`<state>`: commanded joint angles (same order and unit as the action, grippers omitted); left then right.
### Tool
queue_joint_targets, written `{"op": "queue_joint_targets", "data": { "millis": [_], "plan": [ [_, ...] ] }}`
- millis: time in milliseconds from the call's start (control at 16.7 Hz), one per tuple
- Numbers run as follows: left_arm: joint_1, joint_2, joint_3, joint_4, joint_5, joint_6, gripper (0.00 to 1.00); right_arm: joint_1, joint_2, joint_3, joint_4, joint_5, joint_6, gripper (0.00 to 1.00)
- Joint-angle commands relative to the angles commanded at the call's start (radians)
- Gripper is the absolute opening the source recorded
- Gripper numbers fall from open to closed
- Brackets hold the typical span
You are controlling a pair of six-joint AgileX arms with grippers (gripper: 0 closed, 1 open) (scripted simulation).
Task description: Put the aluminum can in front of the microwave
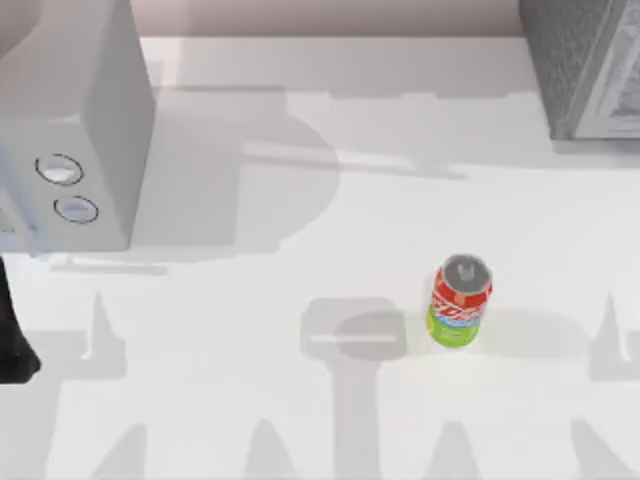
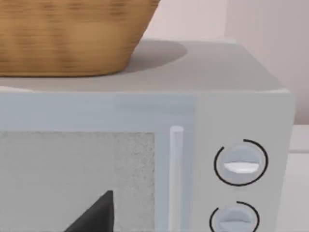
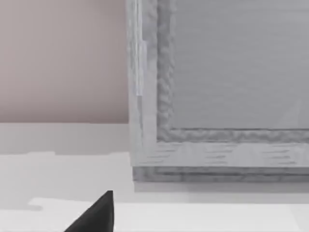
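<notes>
The aluminum can stands upright on the white table, right of centre, with a silver top, red label and lime-green bottom. No gripper is near it. The microwave is the big pale grey box at the table's left, its two round dials on its front. My left gripper shows as a dark tip close in front of the microwave door. A dark part of my left arm sits at the left edge. My right gripper hovers low over the table, facing the speckled box.
A darker speckled grey box with a pale framed panel stands at the back right corner. A wicker basket rests on top of the microwave. Open table lies between the can and the microwave's front.
</notes>
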<state>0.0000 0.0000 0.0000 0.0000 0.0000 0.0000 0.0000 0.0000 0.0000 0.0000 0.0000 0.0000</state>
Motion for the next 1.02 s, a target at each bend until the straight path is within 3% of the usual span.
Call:
{"op": "queue_joint_targets", "data": {
  "millis": [300, 540, 1020],
  "plan": [
    [-0.026, 0.056, 0.033, -0.04, -0.002, 0.01, 1.0, 0.0, 0.0, 0.0, 0.0, 0.0, 0.0, 1.0],
    [-0.115, 0.267, 0.173, -0.183, -0.01, 0.038, 1.0, 0.0, 0.0, 0.0, 0.0, 0.0, 0.0, 1.0],
    [-0.394, 0.936, 0.762, -0.598, -0.022, 0.065, 1.0, 0.0, 0.0, 0.0, 0.0, 0.0, 0.0, 1.0]
  ]
}}
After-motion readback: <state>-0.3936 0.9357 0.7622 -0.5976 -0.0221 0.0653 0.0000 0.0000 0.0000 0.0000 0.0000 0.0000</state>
